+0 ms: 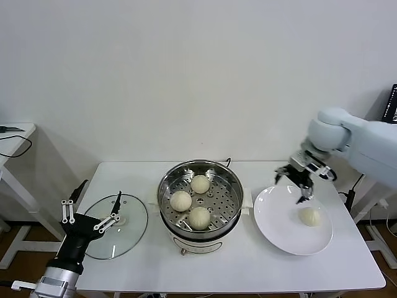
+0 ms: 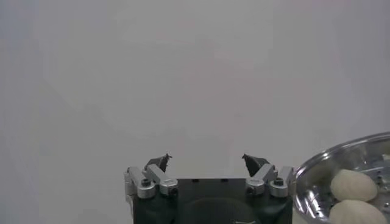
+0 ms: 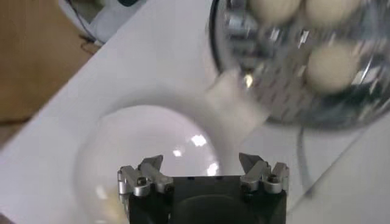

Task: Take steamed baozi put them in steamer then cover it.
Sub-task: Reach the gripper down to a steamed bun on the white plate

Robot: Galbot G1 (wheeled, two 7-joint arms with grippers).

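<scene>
Right gripper (image 1: 300, 185), jaws spread, right of frame above plate (image 1: 273, 230) to fetch last baozi (image 1: 309, 216) | three already in centre steamer (image 1: 231, 180) | left gripper (image 1: 93, 214) spread, lower left by lid (image 1: 133, 233), waiting to cover.

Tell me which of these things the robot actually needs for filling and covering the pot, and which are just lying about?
Part of the job:
- three buns already in the steamer
- last bun on the white plate
- glass lid on the table
- right gripper, open above the plate
- left gripper, open over the lid

Just lying about:
- black cable on the side table
</scene>
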